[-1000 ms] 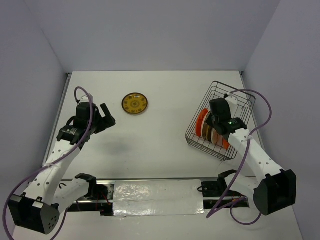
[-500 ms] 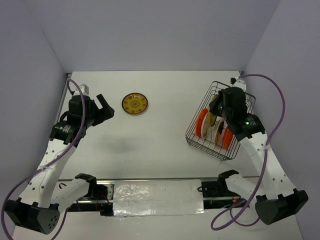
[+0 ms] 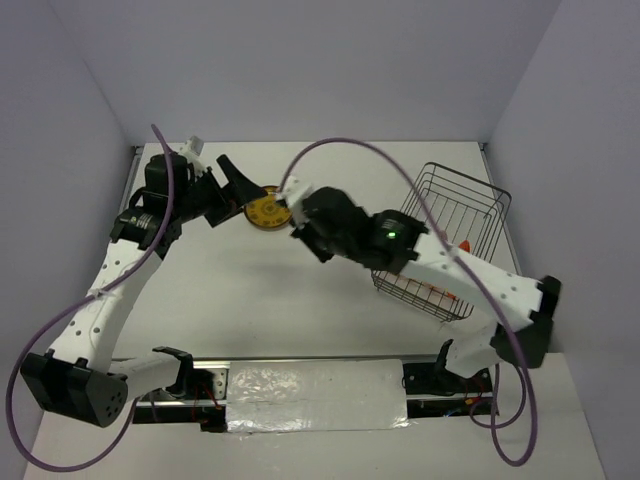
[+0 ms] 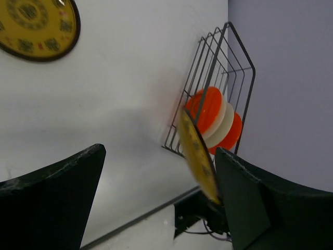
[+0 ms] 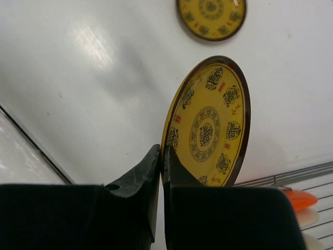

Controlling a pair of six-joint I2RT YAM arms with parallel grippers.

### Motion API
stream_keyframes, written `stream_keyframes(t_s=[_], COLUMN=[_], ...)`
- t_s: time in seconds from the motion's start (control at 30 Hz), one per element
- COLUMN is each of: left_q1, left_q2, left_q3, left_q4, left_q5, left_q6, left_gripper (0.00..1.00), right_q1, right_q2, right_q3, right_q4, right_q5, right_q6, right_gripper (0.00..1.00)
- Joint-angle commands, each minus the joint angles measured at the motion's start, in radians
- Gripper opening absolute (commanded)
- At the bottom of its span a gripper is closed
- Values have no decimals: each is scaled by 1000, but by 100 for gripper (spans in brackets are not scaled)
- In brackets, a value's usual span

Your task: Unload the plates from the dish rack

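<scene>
A white table (image 3: 300, 300) fills the workspace, matte and marked by soft grey shadows. Pale lavender walls enclose it: a back wall (image 3: 320, 70), a left wall (image 3: 50, 200) and a right wall (image 3: 580, 150). A thin metal strip (image 3: 118, 215) runs along the table's left edge. At the near edge, a crinkled reflective foil sheet (image 3: 315, 395) lies just below a dark rail (image 3: 300, 361). From the right wrist, glare (image 5: 93, 47) streaks the tabletop.

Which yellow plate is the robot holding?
The upright yellow plate pinched by the right gripper; the other yellow plate lies flat on the table.
</scene>
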Motion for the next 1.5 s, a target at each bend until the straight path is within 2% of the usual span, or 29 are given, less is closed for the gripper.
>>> stream_keyframes(t_s=[0.0, 0.17, 0.27, 0.43, 0.47, 0.5, 0.53, 0.57, 0.6, 0.63, 0.67, 0.7, 0.73, 0.77, 0.8, 0.93, 0.97, 1.03, 1.1, 1.2, 1.27, 1.3, 1.37, 1.4, 1.47], left_q1=[-1, -2, -2, -1, -1, -1, -1, -1, -1, -2, -1, -1, -1, -1, 1, 5, 18, 67, 76, 75, 79, 79, 82, 81, 78], left_q2=[3, 23, 40, 86, 91, 95, 101, 106, 109, 115, 115, 114, 115, 118, 123, 225, 259, 371, 481, 613, 685, 702, 713, 707, 672], left_q3=[-20, -61, -115, -182, -196, -205, -221, -224, -225, -224, -215, -208, -198, -173, -163, -118, -109, -84, -63, 23, 74, 87, 85, 65, 33], left_q4=[72, 6, 6, 13, 36, 61, 85, 101, 127, 133, 138, 157, 154, 154, 171, 295, 321, 410, 470, 486, 478, 470, 486, 486, 512], left_q5=[154, 105, 82, 57, 62, 86, 100, 112, 125, 123, 110, 46, -10, -71, -196, -407, -414, -345, -337, -358, -378, -386, -380, -381, -400], left_q6=[-93, -39, -14, 19, 16, 12, -6, -13, -19, -23, -34, -30, -28, -19, -8, 33, 33, 6, 3, 22, 23, 21, 19, 15, 4], left_gripper=[100, 98, 91, 83, 73, 54, 12, 0, 0, 0, 0, 0, 0, 0, 0, 0, 0, 0, 0, 11, 15, 19, 38, 61, 77], right_q1=[108, 205, 230, 253, 257, 256, 259, 259, 256, 256, 250, 242, 233, 202, 184, 63, 2, -51, -82, -100, -111, -126, -143, -164, -191], right_q2=[137, 297, 369, 404, 407, 410, 412, 411, 406, 400, 380, 365, 346, 296, 259, -26, -71, -182, -240, -326, -372, -384, -424, -444, -455], right_q3=[135, 299, 377, 393, 387, 382, 367, 356, 342, 326, 284, 263, 238, 183, 151, -103, -140, -217, -260, -299, -313, -325, -342, -355, -371], right_q4=[-101, -115, -115, -86, -75, -69, -48, -32, -20, -3, 32, 49, 63, 92, 112, 257, 264, 258, 236, 172, 123, 106, 83, 78, 75], right_q5=[174, 259, 273, 293, 293, 292, 296, 301, 301, 296, 286, 280, 275, 254, 228, 134, 105, 82, 100, 134, 141, 160, 168, 169, 163], right_q6=[-183, -257, -263, -271, -271, -269, -268, -265, -264, -261, -246, -232, -209, -144, -105, 170, 218, 287, 300, 318, 331, 340, 355, 372, 395], right_gripper=[0, 0, 0, 0, 0, 0, 0, 0, 3, 13, 33, 79, 97, 100, 100, 100, 100, 100, 100, 100, 100, 100, 100, 100, 100])
